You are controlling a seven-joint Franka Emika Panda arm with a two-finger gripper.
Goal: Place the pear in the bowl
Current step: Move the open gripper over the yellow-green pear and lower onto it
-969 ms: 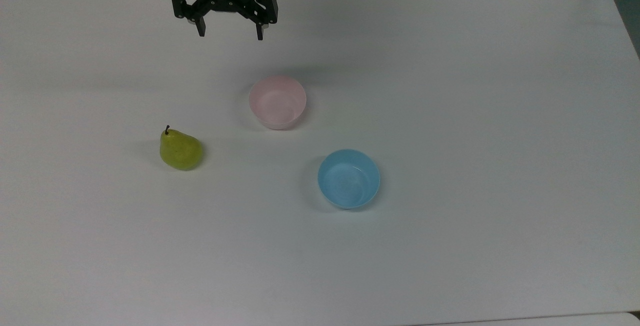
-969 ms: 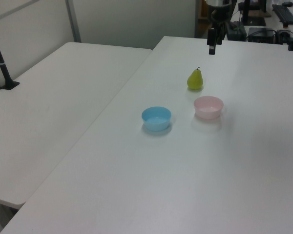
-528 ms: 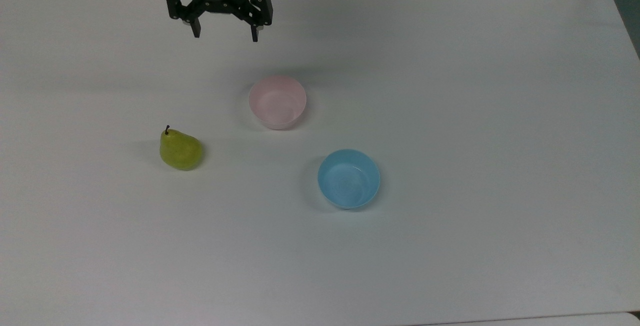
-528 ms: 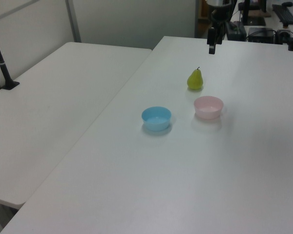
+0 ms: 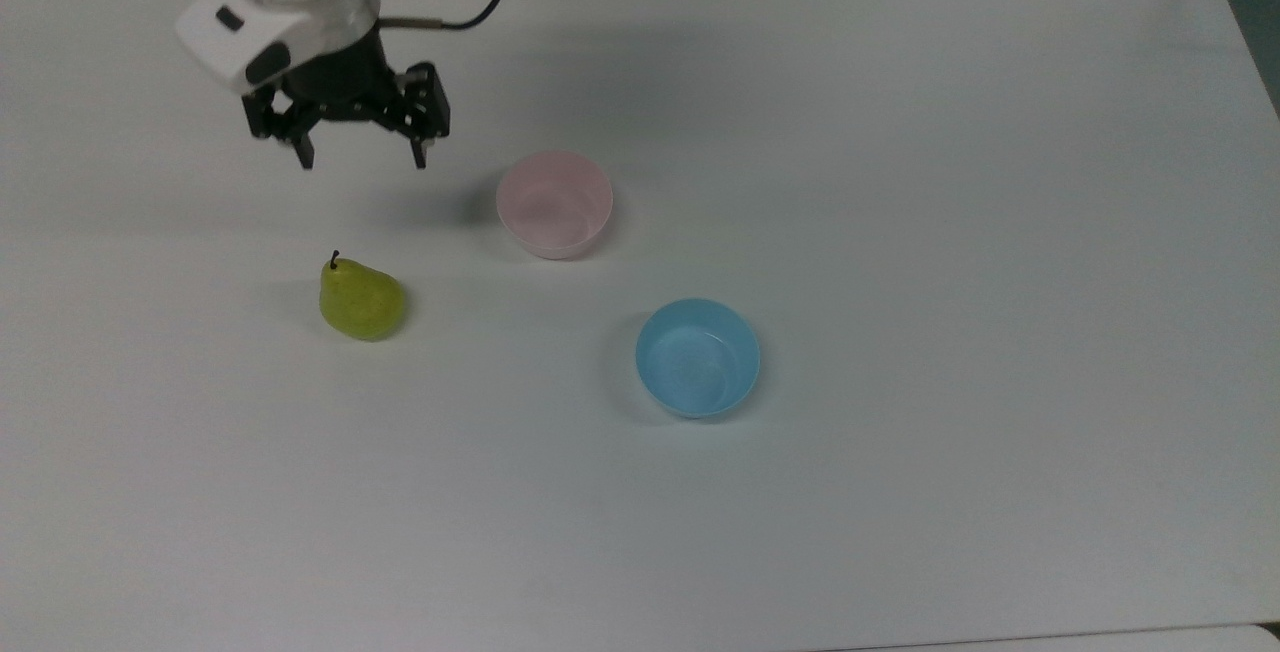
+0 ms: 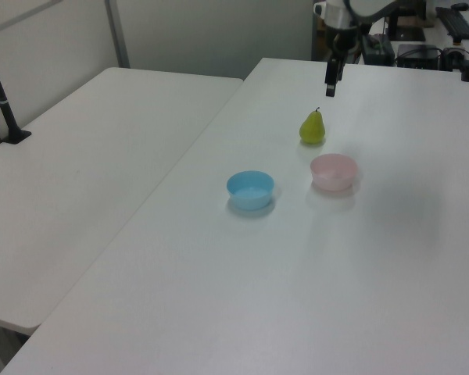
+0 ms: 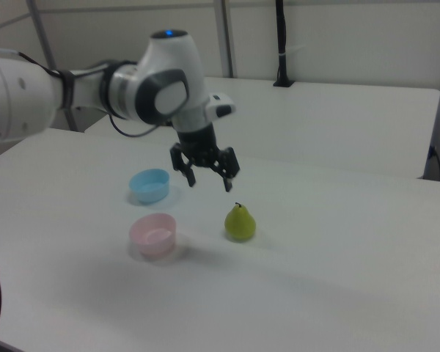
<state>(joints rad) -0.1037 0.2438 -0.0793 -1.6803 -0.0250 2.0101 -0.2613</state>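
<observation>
The yellow-green pear (image 5: 361, 299) stands upright on the white table, stem up, also seen in the left view (image 6: 313, 127) and the right view (image 7: 240, 222). The pale pink bowl (image 5: 555, 203) sits to the pear's right in the top view, with nothing in it (image 6: 333, 171) (image 7: 153, 232). My gripper (image 5: 362, 161) hangs open above the table, up from the pear in the top view and left of the bowl, holding nothing (image 7: 209, 182) (image 6: 329, 87). It is raised clear of the pear.
A light blue bowl (image 5: 697, 357) stands lower right of the pink one in the top view. The white table (image 5: 900, 182) stretches wide all around. A second white table (image 6: 94, 156) adjoins it at the left view's left.
The gripper has swung from the table's far edge toward the pear, moving left and down in the top view, still open. Pear and bowls have not moved.
</observation>
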